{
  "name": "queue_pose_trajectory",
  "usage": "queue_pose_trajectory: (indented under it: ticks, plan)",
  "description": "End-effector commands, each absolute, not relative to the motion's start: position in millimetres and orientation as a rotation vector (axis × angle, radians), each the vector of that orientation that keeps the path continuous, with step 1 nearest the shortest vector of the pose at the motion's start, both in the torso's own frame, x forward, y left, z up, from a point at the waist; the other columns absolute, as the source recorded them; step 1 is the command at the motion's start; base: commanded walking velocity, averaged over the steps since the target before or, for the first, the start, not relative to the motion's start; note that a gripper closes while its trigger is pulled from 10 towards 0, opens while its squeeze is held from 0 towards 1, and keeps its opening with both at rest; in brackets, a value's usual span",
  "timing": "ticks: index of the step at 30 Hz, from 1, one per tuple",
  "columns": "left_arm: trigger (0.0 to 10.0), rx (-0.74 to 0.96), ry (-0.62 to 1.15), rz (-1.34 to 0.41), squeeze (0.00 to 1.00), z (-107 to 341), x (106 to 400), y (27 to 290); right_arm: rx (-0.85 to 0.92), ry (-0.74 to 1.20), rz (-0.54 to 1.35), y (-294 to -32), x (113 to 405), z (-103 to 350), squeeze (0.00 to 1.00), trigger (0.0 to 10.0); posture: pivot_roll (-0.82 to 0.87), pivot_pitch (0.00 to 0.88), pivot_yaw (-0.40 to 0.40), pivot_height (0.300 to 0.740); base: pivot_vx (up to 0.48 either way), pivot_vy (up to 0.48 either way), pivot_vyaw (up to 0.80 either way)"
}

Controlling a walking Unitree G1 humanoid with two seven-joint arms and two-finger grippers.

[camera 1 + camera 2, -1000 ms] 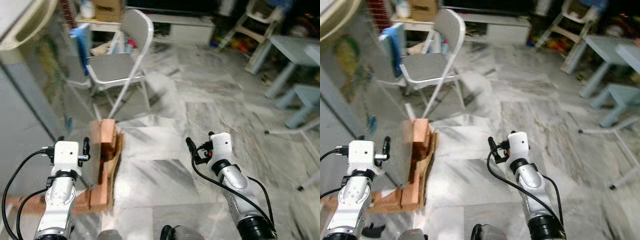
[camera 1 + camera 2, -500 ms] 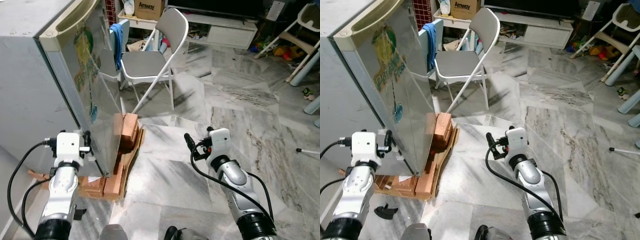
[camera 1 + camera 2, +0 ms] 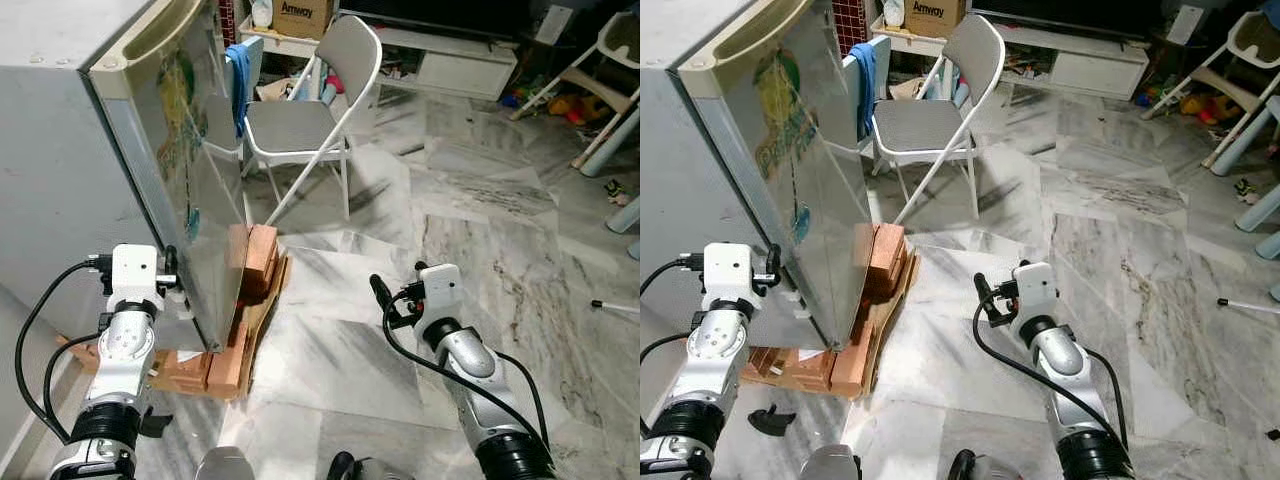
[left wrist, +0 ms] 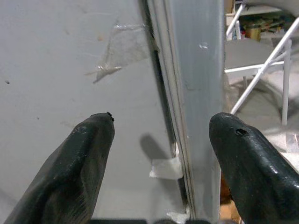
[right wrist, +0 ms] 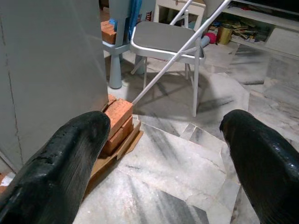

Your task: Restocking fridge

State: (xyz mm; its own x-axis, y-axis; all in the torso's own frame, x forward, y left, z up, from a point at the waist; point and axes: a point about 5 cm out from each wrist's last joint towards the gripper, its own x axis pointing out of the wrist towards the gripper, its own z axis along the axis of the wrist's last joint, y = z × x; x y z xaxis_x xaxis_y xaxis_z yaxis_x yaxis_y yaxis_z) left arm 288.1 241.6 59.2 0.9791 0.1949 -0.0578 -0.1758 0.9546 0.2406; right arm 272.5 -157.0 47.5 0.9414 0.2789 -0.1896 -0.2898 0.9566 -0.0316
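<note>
Fridge (image 3: 150, 150) stands on bricks (image 3: 255, 262) at robot's left, door shut. Left gripper (image 4: 161, 154) spread wide, empty, astride door's edge seam well above fridge's bottom corner. Right gripper (image 5: 163, 154) wide open, empty, over floor (image 3: 400, 220), facing chair (image 3: 310, 110).

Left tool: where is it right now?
The left tool is low on the robot's left, open, fingers straddling the seam between the fridge side and its closed door, well above the bricks.
</note>
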Motion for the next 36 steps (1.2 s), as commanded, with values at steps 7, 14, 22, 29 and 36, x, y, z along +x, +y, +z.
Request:
queue_pose_trajectory:
  ticks: [7, 14, 22, 29, 36]
  plan:
    - [10.0, 0.226, 0.062, 0.184, 0.00, 52, 230, 243, -0.049, 0.138, 0.238, -175, 270, 58, 0.00, 10.0, 0.15, 0.028, -0.069, 0.740, 0.000, 0.000, 0.00]
    - [10.0, 0.203, 0.073, 0.192, 0.00, 54, 191, 234, -0.045, 0.154, 0.240, -173, 263, 53, 0.00, 10.0, 0.18, 0.020, -0.075, 0.740, 0.117, 0.035, -0.46]
    - [10.0, 0.203, 0.066, 0.153, 0.00, 63, 194, 223, -0.042, 0.135, 0.242, -169, 271, 60, 0.00, 10.0, 0.17, 0.011, -0.074, 0.740, 0.310, 0.281, -0.13]
    - [10.0, 0.183, 0.072, 0.148, 0.00, 67, 198, 218, -0.045, 0.130, 0.237, -169, 272, 61, 0.00, 10.0, 0.17, 0.010, -0.073, 0.740, 0.356, 0.313, 0.00]
    - [10.0, 0.206, 0.079, 0.085, 0.00, 66, 203, 208, -0.048, 0.133, 0.234, -167, 274, 61, 0.00, 10.0, 0.18, 0.020, -0.077, 0.740, 0.137, 0.133, 0.00]
